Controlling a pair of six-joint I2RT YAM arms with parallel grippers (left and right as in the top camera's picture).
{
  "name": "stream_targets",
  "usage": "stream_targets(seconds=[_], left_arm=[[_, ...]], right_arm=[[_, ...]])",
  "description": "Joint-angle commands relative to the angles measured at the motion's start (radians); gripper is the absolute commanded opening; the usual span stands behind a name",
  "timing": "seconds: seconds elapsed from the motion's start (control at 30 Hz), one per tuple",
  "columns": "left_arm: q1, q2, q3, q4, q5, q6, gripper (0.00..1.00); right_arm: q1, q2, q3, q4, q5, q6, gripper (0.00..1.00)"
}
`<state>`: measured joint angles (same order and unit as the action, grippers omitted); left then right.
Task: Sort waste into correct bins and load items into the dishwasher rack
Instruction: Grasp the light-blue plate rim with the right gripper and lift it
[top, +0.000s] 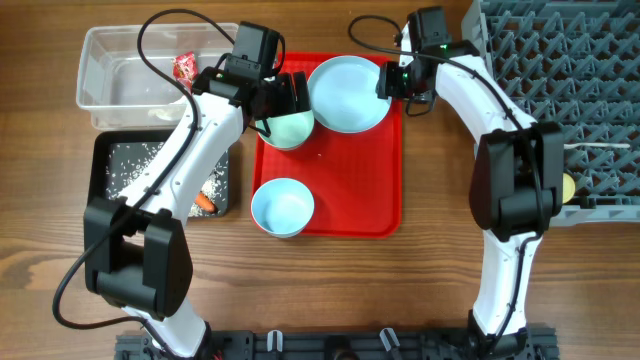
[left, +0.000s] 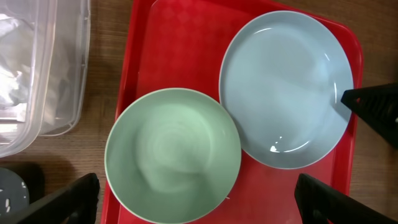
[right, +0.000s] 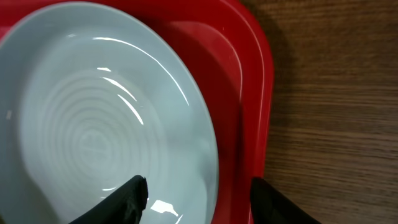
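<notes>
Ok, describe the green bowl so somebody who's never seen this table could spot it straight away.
Find the flat red tray in the middle of the wooden table, holding three dishes. At its far left corner, beside the large pale-blue plate, sits the mint-green bowl. It is the only green dish; the plate and the near-end bowl are pale blue.

Pale-blue plate (top: 345, 95) flat, mint bowl (left: 172, 155) upright just beside it, blue bowl (top: 282, 207) upright apart, carrot (top: 205, 202) in black tray (top: 99, 165)
</notes>
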<state>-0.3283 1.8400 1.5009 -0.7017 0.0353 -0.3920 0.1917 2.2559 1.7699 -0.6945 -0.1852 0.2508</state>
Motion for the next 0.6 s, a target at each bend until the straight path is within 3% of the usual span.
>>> stream_targets(seconds=[0.0,0.23,0.4,0.57], left_arm=[[-0.006,-0.022,-0.001,-0.002,-0.022,-0.013,1.0],[-0.006,-0.022,-0.001,0.001,-0.022,-0.013,1.0],[-0.006,-0.022,-0.001,0.001,-0.026,-0.012,1.0],[-0.006,-0.022,-0.001,0.002,-0.026,-0.012,1.0]], right_arm=[[-0.001,0.046,0.002,0.004,0.013,0.011,0.52],[0.003,0.079,0.002,0.019,0.002,0.01,0.32],[0.004,0.105,0.002,0.013,0.006,0.011,0.04],[-0.001,0.102,0.002,0.025,0.03,0.011,0.04]])
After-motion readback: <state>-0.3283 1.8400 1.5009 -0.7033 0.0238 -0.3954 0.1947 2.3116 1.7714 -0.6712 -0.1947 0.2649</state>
